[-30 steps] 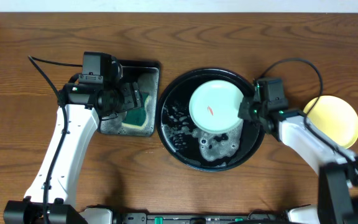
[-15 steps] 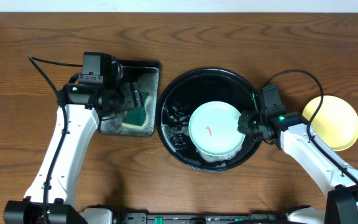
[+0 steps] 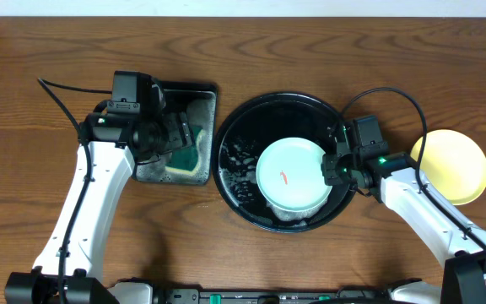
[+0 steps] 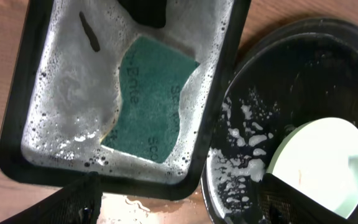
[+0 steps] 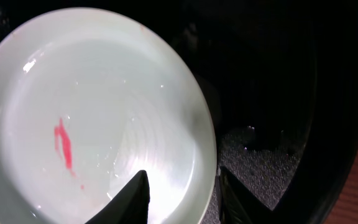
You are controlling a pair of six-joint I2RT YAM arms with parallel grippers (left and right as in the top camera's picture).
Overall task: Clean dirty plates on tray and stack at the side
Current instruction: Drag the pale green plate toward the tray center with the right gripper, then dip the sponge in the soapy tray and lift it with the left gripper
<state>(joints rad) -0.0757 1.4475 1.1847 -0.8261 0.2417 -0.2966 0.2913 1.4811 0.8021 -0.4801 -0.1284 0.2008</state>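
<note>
The left gripper (image 3: 178,135) was held wide open over the soaking sponge (image 4: 154,99). The smeared mint plate (image 3: 289,173) lay in the round tray (image 3: 251,118), its rim straddled by the parted jaws of the right gripper (image 3: 336,166). Scrubbing was judged next: the sponge needed grasping first.

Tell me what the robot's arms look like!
The left arm and right arm are white with chunky black joints. The left gripper and right gripper are black. A thin black cable loops from each wrist, and a green light glows on the right arm.
</note>
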